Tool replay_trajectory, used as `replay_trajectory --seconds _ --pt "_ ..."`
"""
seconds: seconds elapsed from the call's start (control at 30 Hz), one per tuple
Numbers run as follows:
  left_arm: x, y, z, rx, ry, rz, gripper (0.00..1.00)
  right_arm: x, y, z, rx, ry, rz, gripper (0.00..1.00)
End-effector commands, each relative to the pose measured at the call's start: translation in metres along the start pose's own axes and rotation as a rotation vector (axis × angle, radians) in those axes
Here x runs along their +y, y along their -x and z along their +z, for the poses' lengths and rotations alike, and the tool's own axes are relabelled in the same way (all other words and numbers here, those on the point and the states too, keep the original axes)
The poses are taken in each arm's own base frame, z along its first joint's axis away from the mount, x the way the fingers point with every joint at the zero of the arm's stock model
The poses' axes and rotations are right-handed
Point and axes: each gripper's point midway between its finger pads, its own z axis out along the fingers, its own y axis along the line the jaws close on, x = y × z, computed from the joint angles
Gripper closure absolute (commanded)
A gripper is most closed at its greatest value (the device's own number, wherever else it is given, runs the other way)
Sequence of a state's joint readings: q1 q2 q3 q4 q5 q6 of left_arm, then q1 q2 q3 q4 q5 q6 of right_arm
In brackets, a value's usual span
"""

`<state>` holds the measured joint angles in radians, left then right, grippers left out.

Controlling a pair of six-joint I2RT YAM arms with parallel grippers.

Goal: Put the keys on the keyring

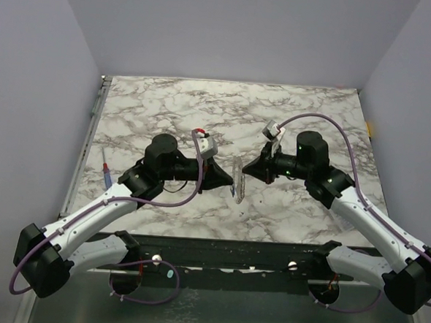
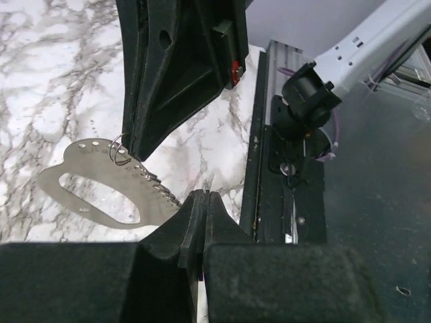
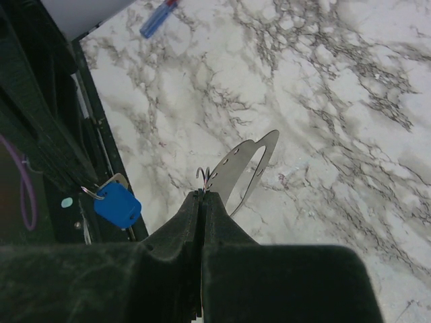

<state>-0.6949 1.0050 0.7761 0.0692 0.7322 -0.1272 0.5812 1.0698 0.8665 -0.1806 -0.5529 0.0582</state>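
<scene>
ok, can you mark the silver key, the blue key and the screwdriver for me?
silver key (image 2: 108,176), left wrist view, on the band between its holes and cutout.
blue key (image 3: 118,205), right wrist view, on its blue head.
screwdriver (image 3: 153,22), right wrist view, on its blue handle.

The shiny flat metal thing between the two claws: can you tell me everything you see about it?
It is a thin, flat silvery metal key with a long curved cut-out, a row of small holes along one edge and little teeth at one end. It hangs on edge above the marble table. The left claw is shut on its toothed end. At the other end a thin silvery wire ring passes through a hole, and the right claw pinches that ring.
</scene>
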Motion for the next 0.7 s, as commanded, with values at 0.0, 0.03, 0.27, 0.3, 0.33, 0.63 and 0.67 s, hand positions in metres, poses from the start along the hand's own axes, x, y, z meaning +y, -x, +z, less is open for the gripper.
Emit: replay_trajectory --seconds 0.0,0.03,0.27,0.3,0.33,0.63,0.67 --pt "-0.015 0.006 0.005 -0.002 -0.128 0.039 1.0 0.031 0.018 -0.006 -0.052 0.146 -0.096 0.99" --pt "-0.014 0.007 0.006 -0.001 -0.129 0.038 1.0 0.033 0.018 -0.007 -0.059 0.151 -0.103 0.99" --pt "-0.013 0.014 0.012 -0.02 -0.138 -0.018 1.0 0.035 0.013 -0.005 -0.054 0.144 -0.15 0.99" --pt "-0.013 0.015 0.013 -0.025 -0.138 -0.031 1.0 0.035 0.012 -0.005 -0.054 0.143 -0.151 0.99" --pt "-0.013 0.017 0.014 -0.029 -0.136 -0.04 1.0 0.036 0.011 -0.005 -0.053 0.144 -0.153 0.99" --pt "-0.007 0.03 0.015 -0.079 -0.088 -0.075 1.0 0.041 0.008 -0.003 -0.046 0.159 -0.172 0.99" --pt "-0.007 0.031 0.015 -0.082 -0.086 -0.073 1.0 0.042 0.007 -0.002 -0.044 0.162 -0.174 0.99"
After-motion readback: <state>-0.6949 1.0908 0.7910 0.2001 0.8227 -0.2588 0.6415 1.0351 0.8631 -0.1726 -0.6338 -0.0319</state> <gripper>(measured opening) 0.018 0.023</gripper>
